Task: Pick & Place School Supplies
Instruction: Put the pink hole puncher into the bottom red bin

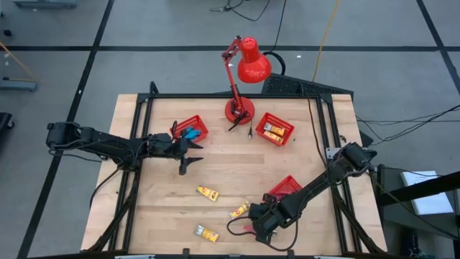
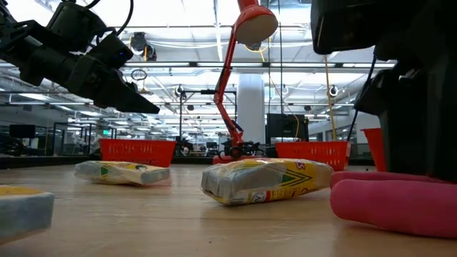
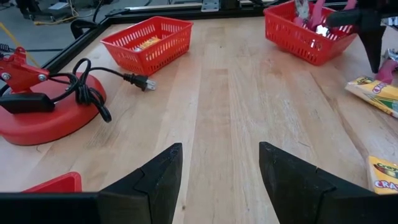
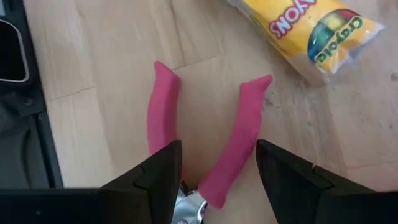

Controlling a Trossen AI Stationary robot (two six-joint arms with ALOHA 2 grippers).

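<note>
Right wrist view: pink-handled pliers [image 4: 205, 146] lying on the bench [image 4: 99, 56], handles spread, grey metal head between the fingers.
Right gripper [image 4: 217, 180]: part open, one finger on each side of the pliers, not closed on them yet; holding nothing.
Step in hand: probably the approach to pick up the pliers, near the front edge of the bench.
Next move: likely a little lower, then closing around the handles near the joint; care needed because the handles stand apart and may slip.
Right arm pose: stretched low from the right side toward the front middle, wrist pointing down at the bench, seen in the high view [image 1: 260, 221].
Crayon packs: one just beside the pliers [image 4: 311, 34]; two more loose on the bench [image 1: 208, 193] and [image 1: 206, 232].
Baskets: red basket with pliers close behind the right arm [image 1: 286, 187]; another with yellow packs near the lamp [image 1: 274, 129].
Left gripper [image 3: 217, 180]: part open and empty, hovering above the bench beside the left basket [image 1: 190, 129].
Lamp: red, at the back middle [image 1: 241, 79].
</note>
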